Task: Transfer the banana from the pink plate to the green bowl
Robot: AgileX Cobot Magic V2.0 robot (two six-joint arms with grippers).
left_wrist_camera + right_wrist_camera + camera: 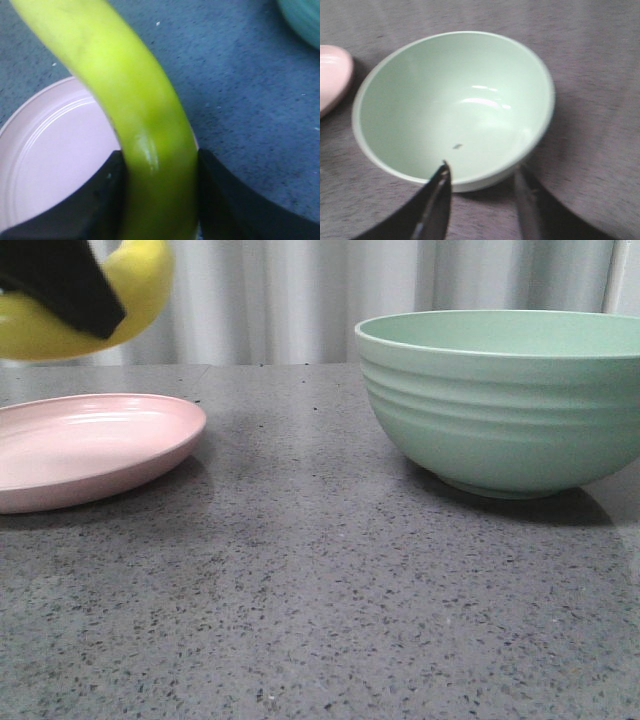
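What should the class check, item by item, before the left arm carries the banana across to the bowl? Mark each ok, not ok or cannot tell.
1. Banana held: ok, the left gripper has a finger on each side of it.
2. Banana clear of the plate: ok, the front view shows it well above the rim.
3. Bowl ready: ok, upright and empty apart from a small dark speck.
4. Path between plate and bowl: ok, only bare table there.
5. Right gripper out of the way: not ok, it is open at the bowl's rim.
6. Grip firm enough for the move: cannot tell.
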